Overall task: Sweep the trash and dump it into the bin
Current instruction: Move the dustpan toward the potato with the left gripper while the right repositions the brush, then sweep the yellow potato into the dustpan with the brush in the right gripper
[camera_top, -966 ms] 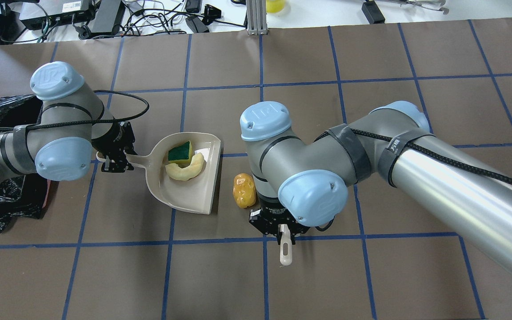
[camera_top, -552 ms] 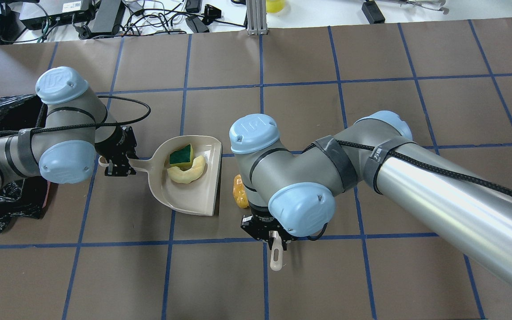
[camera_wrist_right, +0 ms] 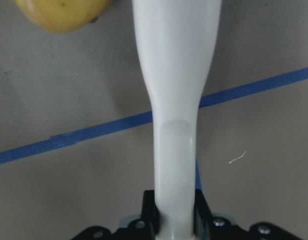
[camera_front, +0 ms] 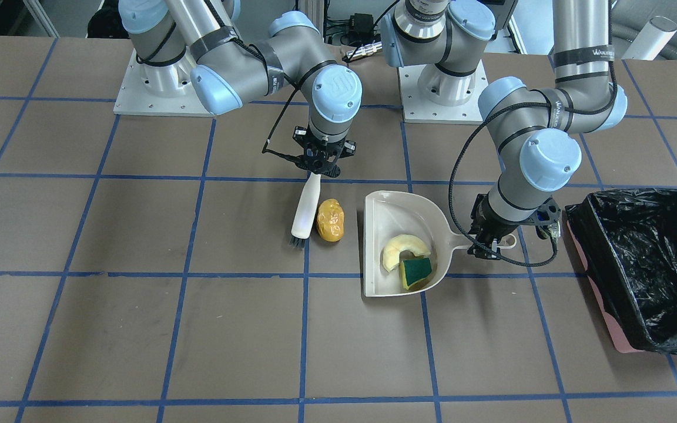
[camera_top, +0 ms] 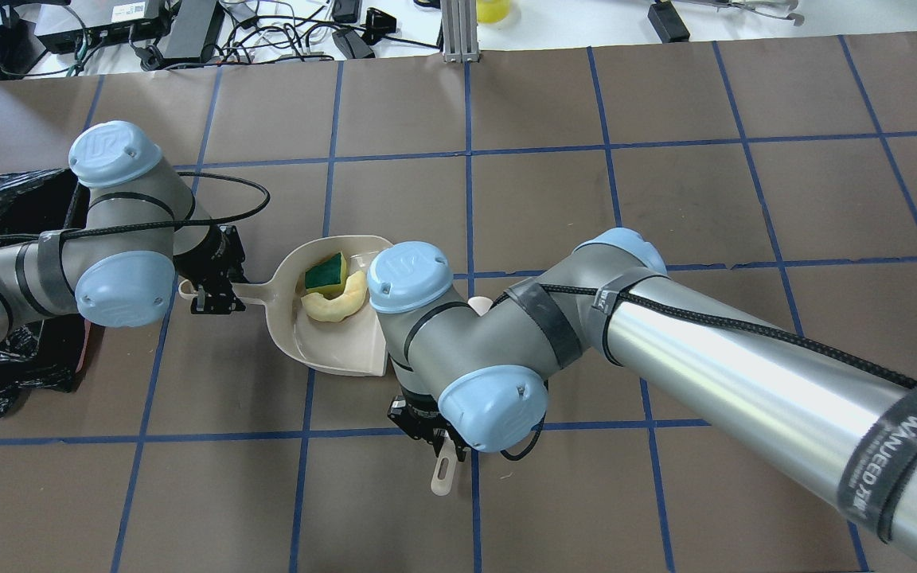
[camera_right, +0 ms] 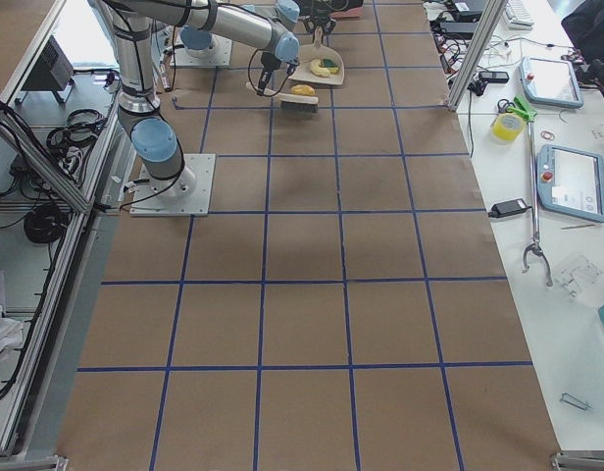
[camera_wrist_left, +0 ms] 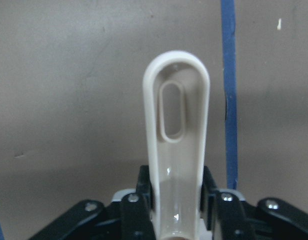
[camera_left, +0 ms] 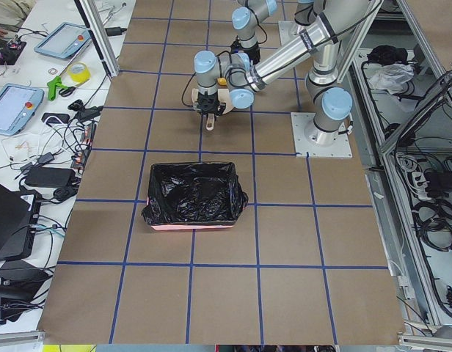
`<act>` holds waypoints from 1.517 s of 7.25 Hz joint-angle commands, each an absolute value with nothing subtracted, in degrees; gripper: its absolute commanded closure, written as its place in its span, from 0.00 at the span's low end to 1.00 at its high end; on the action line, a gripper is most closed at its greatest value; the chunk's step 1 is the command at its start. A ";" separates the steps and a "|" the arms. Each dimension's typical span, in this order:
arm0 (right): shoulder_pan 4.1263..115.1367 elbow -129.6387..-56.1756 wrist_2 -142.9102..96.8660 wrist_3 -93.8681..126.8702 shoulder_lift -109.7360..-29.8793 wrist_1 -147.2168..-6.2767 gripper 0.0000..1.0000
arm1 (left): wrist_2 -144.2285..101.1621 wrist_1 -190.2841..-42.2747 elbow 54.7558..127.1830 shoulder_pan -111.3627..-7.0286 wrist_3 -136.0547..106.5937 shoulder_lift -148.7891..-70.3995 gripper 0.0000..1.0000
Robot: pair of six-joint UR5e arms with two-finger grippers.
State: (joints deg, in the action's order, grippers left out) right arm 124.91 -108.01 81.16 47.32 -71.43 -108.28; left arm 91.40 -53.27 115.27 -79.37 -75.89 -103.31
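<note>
looking at it from here, two of the three bits are in: the pale crescent piece (camera_front: pixel 402 245) and the green-and-yellow sponge chunk (camera_front: pixel 418 271) lie in the beige dustpan (camera_front: pixel 381 207), whose handle the left gripper (camera_front: pixel 483 247) pinches tight. the orange-yellow lumpy piece (camera_front: pixel 331 220) sits on the table just beside the brush (camera_front: pixel 305 205), between it and the pan's mouth. the right gripper (camera_front: pixel 318 163) is clamped on the brush handle. i see no trash in the bin (camera_front: pixel 603 258), so one last sweep and the dump are left, i'd say.
</note>
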 commanded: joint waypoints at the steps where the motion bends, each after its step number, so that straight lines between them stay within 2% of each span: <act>1: 125.77 -105.49 80.41 47.64 -69.26 -109.08 1.00 | 96.21 -53.52 112.86 -79.37 -76.20 -102.83 1.00; 11: 125.86 -104.59 79.72 48.42 -67.51 -110.03 1.00 | 98.17 -51.94 113.38 -82.09 -79.28 -104.24 1.00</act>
